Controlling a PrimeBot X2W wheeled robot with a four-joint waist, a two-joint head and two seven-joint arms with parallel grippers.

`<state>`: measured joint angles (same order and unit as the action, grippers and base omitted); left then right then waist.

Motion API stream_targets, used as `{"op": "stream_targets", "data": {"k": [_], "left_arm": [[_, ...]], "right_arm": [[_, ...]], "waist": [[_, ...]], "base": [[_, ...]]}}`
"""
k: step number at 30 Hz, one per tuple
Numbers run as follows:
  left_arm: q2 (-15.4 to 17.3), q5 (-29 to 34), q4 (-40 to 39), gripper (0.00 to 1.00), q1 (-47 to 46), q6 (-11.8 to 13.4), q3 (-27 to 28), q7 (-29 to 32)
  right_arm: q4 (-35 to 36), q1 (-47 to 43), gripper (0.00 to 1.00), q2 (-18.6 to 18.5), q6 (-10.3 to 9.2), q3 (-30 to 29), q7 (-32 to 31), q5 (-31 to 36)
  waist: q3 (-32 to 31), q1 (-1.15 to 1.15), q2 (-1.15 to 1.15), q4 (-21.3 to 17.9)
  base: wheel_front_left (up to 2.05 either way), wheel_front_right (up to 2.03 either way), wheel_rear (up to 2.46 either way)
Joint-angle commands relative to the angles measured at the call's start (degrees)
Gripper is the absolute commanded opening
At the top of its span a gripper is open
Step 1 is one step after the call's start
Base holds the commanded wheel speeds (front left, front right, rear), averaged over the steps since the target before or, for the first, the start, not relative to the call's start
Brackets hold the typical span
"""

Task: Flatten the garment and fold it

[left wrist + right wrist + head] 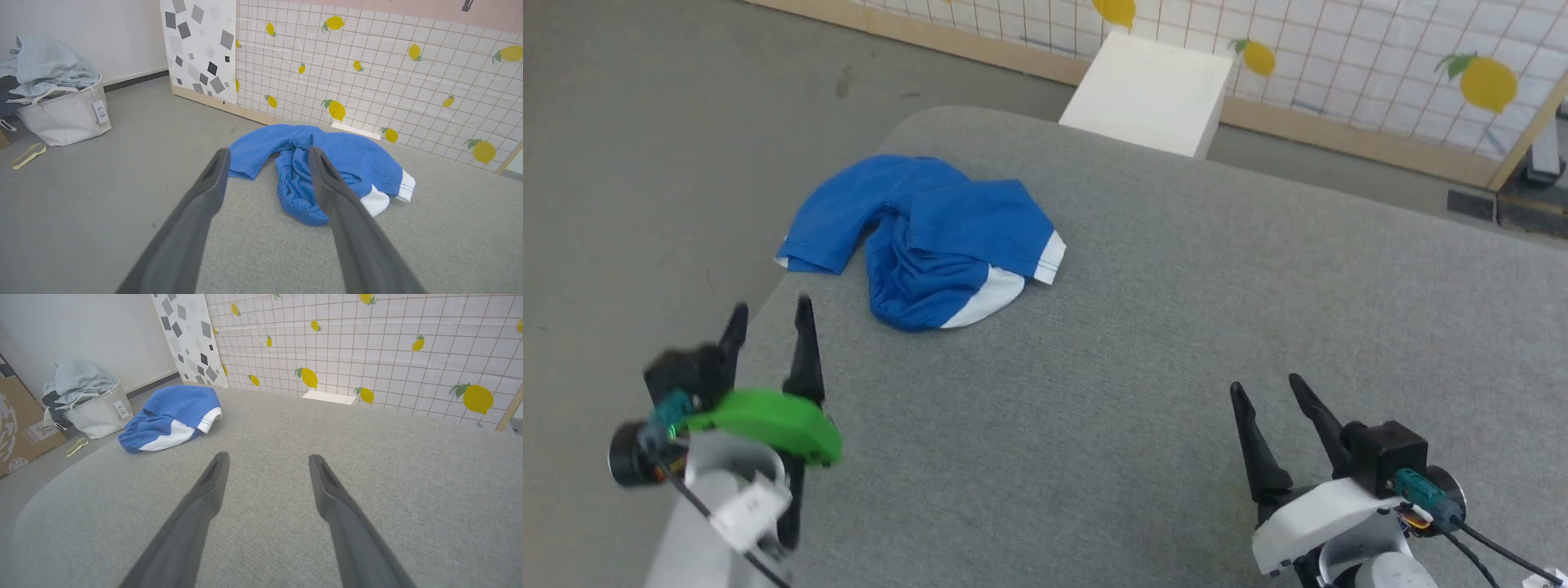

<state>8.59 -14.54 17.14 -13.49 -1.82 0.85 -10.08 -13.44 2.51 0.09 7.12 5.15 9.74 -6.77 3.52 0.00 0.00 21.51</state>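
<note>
Left hand (770, 310): both dark fingers spread wide with nothing between them. The tips point at the shorts (964, 220), near them but not touching. The wrist carries a green cover (768, 420) above a pale forearm.

Right hand (1266, 385): fingers apart and empty, pointing forward. It sits well apart from the shorts, to their right and nearer the robot. The wrist has a white housing with a cable attached.
</note>
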Motion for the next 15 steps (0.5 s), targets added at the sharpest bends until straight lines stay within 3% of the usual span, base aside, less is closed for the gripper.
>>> {"op": "stream_targets", "data": {"k": [1,10,15], "left_arm": [[1.0,-1.4,1.9,1.0,-3.3,-0.8,0.0,0.5],[4.3,-6.4,15.6,1.0,-21.4,-3.2,0.8,7.1],[5.7,-8.3,23.1,1.0,-29.4,-4.0,0.2,14.3]], "right_arm": [[0.4,1.2,1.0,-0.1,0.34,0.0,-0.2,0.7],[3.9,2.5,1.0,-0.1,0.36,-0.8,-2.3,3.0],[6.4,3.1,1.0,-0.1,0.36,-1.5,-3.4,4.3]], "waist": [[2.1,0.0,0.0,-1.4],[9.4,0.0,0.0,-6.4],[12.9,0.0,0.0,-9.6]], "base": [[0.0,0.0,0.0],[0.0,0.0,0.0],[0.0,0.0,0.0]]}}
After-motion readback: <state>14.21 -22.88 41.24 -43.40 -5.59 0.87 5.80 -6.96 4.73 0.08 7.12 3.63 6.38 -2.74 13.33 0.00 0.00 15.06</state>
